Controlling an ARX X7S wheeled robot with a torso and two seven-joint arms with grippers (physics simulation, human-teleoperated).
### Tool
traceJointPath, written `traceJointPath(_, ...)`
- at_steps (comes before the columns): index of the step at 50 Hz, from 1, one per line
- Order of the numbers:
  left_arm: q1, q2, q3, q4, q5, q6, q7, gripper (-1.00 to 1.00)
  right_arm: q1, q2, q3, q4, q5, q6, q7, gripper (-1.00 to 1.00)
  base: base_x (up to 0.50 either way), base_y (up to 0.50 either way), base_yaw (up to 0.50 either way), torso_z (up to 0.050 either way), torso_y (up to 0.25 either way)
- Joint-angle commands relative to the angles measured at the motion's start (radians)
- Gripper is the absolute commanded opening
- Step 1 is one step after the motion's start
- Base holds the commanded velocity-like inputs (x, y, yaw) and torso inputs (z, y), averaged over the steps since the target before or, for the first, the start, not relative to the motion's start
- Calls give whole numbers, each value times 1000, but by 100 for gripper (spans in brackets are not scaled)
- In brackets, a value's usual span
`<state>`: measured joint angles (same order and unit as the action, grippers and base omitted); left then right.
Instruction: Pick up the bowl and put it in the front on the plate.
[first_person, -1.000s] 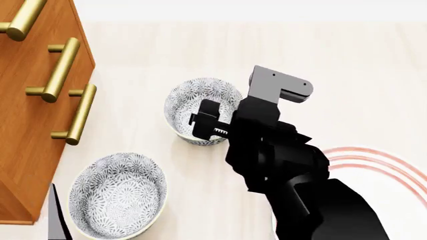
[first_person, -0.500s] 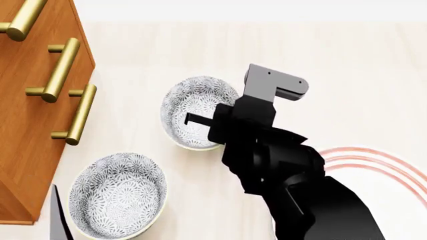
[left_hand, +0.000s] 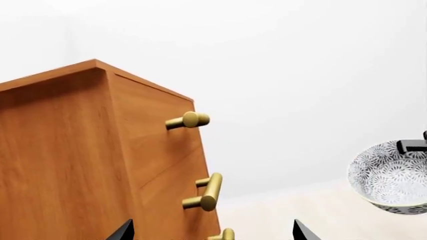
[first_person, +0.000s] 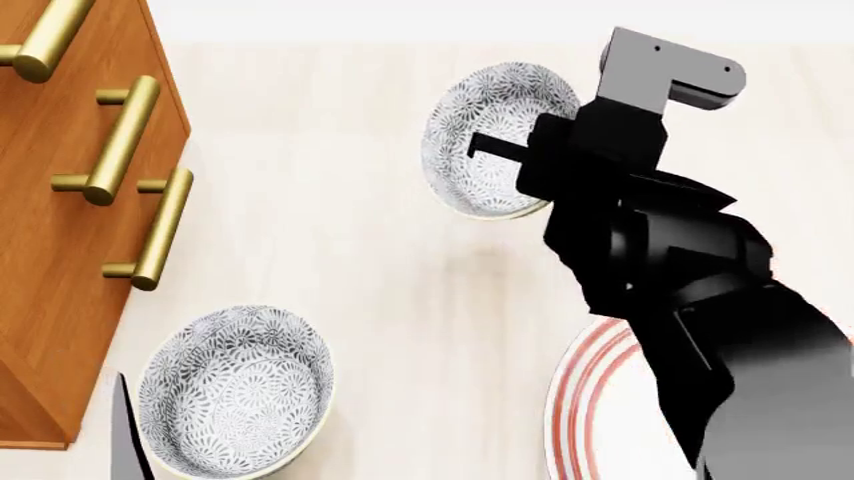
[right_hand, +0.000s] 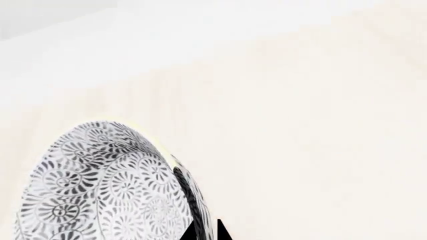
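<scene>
Held bowl: small, round and deep; white glaze under a dense grey-blue floral print inside and out. It sits at 12 o'clock in the head view, tipped on edge with its mouth towards the cabinet. The left wrist view shows it off the surface.
Right gripper: matt black, blocky, with a grey bracket behind it. It is pinched on the bowl's rim, one finger lying inside the bowl, the other outside; the right wrist view shows the patterned outer wall close against the camera.
Plate: wide, flat, white, with thin red concentric rings near the rim; at 5 o'clock, largely covered by the right arm, which crosses it.
Second bowl: same pattern; upright at 7 o'clock on the table, well apart from the held bowl.
Table: pale, faintly grained wood.
Cabinet: orange-brown wood at 9 o'clock; brass bar handles, cylindrical and glossy.
Left gripper: only two dark fingertips show, set well apart, nothing between them, facing the cabinet's front.
</scene>
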<state>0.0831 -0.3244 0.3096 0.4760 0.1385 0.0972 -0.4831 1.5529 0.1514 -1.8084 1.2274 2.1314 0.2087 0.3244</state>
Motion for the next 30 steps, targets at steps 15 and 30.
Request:
traceJointPath(15, -8, 19, 3, 10, 27, -15, 22, 100, 258, 640, -48, -914, -278, -236, 132, -100, 0, 0, 0, 0, 0)
traceJointPath(30, -14, 19, 27, 9, 38, -28, 27, 100, 356, 871, -75, -1125, -417, -192, 34, -100, 0, 0, 0, 0, 0)
